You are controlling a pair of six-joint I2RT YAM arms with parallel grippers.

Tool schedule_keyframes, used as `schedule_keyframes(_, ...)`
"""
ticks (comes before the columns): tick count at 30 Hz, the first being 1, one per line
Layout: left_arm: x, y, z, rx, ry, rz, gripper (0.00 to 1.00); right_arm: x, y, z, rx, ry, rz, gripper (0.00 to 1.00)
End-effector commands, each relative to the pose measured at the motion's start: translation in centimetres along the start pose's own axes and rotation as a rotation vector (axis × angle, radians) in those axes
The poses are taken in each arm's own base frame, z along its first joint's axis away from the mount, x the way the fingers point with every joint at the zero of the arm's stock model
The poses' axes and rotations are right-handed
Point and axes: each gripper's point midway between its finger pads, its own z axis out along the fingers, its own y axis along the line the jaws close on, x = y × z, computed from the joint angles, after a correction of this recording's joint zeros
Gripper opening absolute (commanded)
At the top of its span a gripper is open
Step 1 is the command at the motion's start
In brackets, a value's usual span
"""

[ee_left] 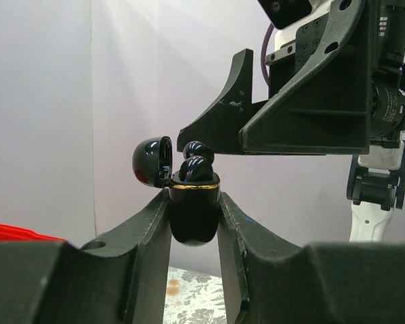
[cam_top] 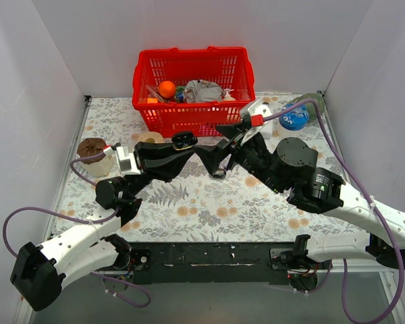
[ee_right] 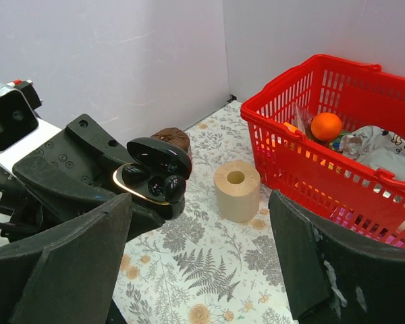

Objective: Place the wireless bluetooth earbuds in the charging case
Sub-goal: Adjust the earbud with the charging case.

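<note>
Our left gripper is clamped on the open charging case at frame centre. The right gripper stands apart, empty. The earbuds sit high, so a nudge may eject them.

earbuds partly hidden, apparently inside charging case

Left tool clamps charging case; right tool spread wide just beside it; red basket behind.
</note>
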Motion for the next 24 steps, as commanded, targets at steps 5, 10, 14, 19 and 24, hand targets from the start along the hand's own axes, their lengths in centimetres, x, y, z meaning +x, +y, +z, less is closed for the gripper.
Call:
schedule_keyframes(5, -1.3, -1.1, -0.1, 0.039, -0.024, 0.008, 0.00, -3.8, -2.8, -1.9, 0.121, -0.111, 0.007, 0.88)
schedule_keyframes(10, -1.5, -1.5, -0.1, 0.057, -0.029, -0.002, 0.00, -3.5, -2.9, -2.1, 0.126, -0.097, -0.002, 0.86)
schedule_keyframes(14, -1.7, -1.7, 0.1, 0.067, -0.033, -0.008, 0.00, -2.5, -2.4, -1.4, 0.107, -0.063, -0.010, 0.86)
schedule_keyframes(19, -1.8, -1.9, 0.0, 0.075, -0.038, -0.010, 0.00, -1.4, -1.7, -0.4, 0.093, -0.031, -0.017, 0.86)
schedule_keyframes(24, -1.7, -1.9, -0.1, 0.070, -0.032, -0.008, 0.00, -1.1, -1.2, 0.1, 0.076, -0.020, -0.019, 0.86)
